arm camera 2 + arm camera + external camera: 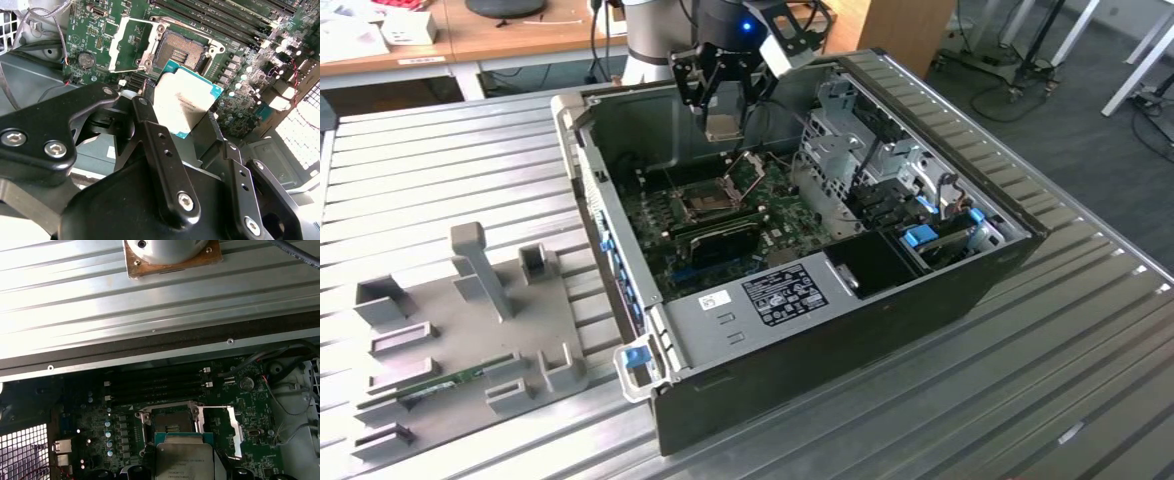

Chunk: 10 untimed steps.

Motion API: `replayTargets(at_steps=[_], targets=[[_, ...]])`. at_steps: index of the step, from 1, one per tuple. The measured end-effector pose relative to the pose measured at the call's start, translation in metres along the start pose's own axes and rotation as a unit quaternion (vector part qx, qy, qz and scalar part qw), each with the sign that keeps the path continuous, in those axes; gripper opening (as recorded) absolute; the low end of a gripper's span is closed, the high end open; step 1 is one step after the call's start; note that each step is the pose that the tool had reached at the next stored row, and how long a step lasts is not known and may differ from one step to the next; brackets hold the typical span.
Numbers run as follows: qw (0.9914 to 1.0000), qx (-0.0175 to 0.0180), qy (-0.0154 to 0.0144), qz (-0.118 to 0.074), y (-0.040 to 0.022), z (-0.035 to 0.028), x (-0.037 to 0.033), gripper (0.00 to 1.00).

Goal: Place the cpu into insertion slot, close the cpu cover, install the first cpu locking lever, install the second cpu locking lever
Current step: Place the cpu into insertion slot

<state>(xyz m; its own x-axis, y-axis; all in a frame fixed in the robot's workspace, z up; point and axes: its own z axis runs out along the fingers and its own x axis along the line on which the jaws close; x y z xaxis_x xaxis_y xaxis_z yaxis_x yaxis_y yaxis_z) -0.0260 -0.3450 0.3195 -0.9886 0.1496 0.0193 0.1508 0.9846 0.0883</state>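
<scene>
Closest to you in the second wrist view, your gripper (182,125) has its black fingers (150,135) drawn in on opposite edges of the cpu (186,97), holding it with its silvery face toward the camera. The chip hangs in the air above the green board, not yet seated. Just past it you see the insertion slot (182,47) uncovered, its dark centre exposed. The cpu cover (131,42) is swung open beside the slot. Beyond the slot run the long black memory slots (235,20). In the exterior view, your gripper (724,125) hovers inside the open computer case (881,330), above the slot (710,203), and the case lies on a ribbed metal table (427,170).
</scene>
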Motion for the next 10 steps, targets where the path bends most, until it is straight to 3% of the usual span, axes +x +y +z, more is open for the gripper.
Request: replayTargets(at_steps=[10], targets=[[1.0, -0.0001, -0.0003, 0.003, 0.0, 0.0, 0.0, 0.54]])
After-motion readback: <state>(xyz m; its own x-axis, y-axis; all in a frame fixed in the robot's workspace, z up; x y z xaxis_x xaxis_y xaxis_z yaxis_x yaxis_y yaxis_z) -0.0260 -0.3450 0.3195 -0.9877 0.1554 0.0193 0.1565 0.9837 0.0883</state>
